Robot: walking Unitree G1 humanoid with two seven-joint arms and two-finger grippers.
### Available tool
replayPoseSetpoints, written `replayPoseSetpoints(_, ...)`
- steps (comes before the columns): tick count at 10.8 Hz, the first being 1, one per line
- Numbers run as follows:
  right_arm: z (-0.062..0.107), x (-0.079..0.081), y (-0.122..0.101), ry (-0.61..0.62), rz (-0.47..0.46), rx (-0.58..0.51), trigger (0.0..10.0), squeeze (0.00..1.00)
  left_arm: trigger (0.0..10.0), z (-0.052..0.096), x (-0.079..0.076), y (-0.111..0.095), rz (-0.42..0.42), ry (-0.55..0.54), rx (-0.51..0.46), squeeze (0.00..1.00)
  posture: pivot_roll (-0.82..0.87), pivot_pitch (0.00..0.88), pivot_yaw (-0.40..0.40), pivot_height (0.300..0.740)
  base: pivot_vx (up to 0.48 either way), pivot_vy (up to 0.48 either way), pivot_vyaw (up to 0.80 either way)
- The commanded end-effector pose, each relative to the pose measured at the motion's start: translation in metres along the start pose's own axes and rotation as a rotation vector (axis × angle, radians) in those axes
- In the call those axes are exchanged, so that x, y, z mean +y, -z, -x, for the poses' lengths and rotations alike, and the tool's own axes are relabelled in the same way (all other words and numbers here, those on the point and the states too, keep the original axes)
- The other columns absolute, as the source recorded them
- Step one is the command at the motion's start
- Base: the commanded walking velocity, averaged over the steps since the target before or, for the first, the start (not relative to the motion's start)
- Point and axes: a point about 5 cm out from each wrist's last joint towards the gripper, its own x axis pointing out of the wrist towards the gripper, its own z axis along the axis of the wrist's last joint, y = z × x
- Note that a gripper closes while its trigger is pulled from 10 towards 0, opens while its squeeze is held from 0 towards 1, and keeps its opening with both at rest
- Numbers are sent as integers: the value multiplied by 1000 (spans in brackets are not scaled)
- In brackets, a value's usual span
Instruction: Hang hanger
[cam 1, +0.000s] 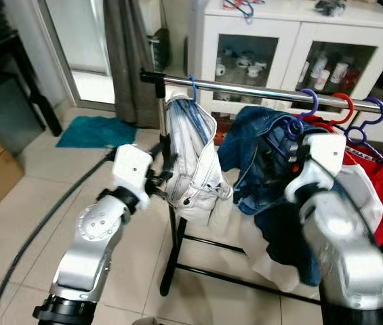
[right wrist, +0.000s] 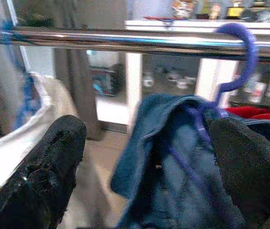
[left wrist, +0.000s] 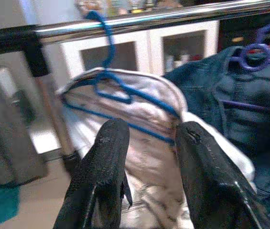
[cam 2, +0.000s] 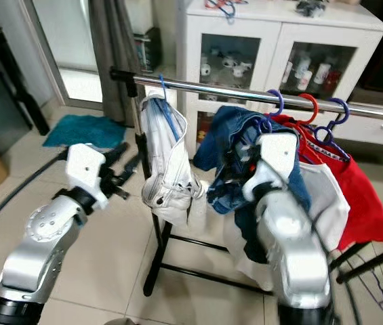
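Hanger hooks on the chrome rail (cam 1: 259, 89) number four: one blue hanger (left wrist: 107, 71) carrying a white garment (cam 1: 190, 162), two purple, one red. Right arm hides much of the denim jacket (right wrist: 173, 157) on the purple hanger (right wrist: 237, 57). Right gripper (right wrist: 144, 167) stands wide open, empty, beneath that hook. Left gripper (left wrist: 146, 152) is parted, empty, near the white garment. White cabinet (cam 1: 293, 47) stands behind.
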Motion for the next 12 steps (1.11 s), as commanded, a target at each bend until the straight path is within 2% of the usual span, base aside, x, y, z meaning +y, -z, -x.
replayPoseSetpoints(1,-5,-7,-3,12,10,9,10000,0,10000,-2,-3,-4,0,45,-6,0,13,0,26,740,0,0,0)
replayPoseSetpoints(2,-10,-12,-8,-3,18,11,10000,0,10000,-3,-5,-4,-3,78,-5,0,8,0,26,740,0,0,0)
replayPoseSetpoints(4,-37,-23,-9,-89,67,113,10000,0,10000,-3,-19,-9,3,276,0,0,-7,0,25,740,0,0,0)
replayPoseSetpoints(5,-46,-24,-8,-119,68,147,10000,0,10000,-3,-22,-10,9,335,7,0,-12,0,25,740,0,0,0)
replayPoseSetpoints(6,-58,-32,-9,-114,87,168,10000,0,10000,-3,-25,-11,1,382,12,0,-14,0,21,740,0,0,0)
replayPoseSetpoints(8,-72,-48,-15,-49,116,185,10000,0,10000,-2,-25,-9,0,390,17,0,-12,0,6,740,0,0,0)
replayPoseSetpoints(10,-71,-52,-23,-79,128,197,10000,0,10000,1,-26,-7,2,403,29,0,-11,0,0,740,0,0,0)
replayPoseSetpoints(12,-56,-59,-24,-153,152,246,10000,0,10000,2,-27,-6,1,412,35,0,-17,0,2,740,0,0,0)
